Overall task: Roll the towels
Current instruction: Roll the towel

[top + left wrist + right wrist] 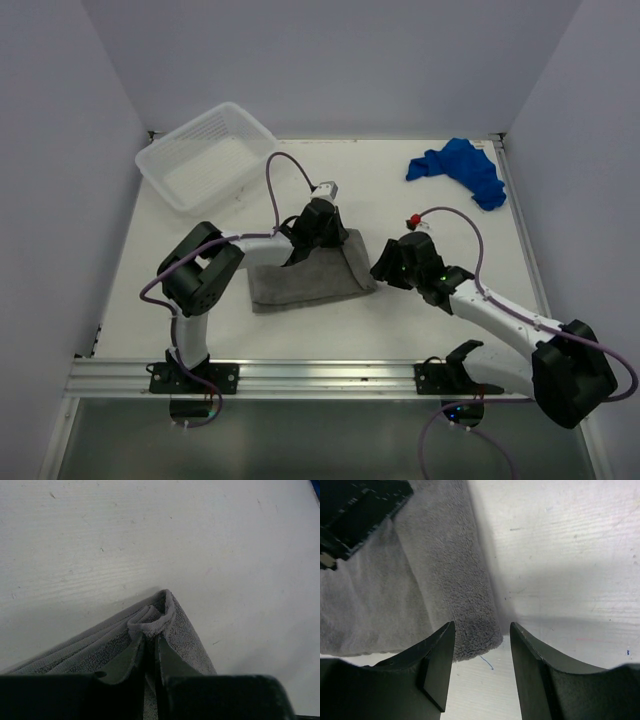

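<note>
Grey towel (305, 272) folded into a thick, soft pad at the middle of the worktop (400, 200), its far corner fold pinched in the clenched left hand (150, 639), the right hand (481, 627) released with jaws apart at its right edge, and a blue towel (458, 170) crumpled at the far right.

grey towel (300, 282) plain, no pattern, royal blue towel (462, 168) far right of it, translucent white ribbed basket (185, 128) far left of it, white table (400, 320) faintly scuffed around it, matte black left gripper (151, 637), matte black right gripper (482, 630), purple cables (275, 185), white arm links (500, 315)
</note>
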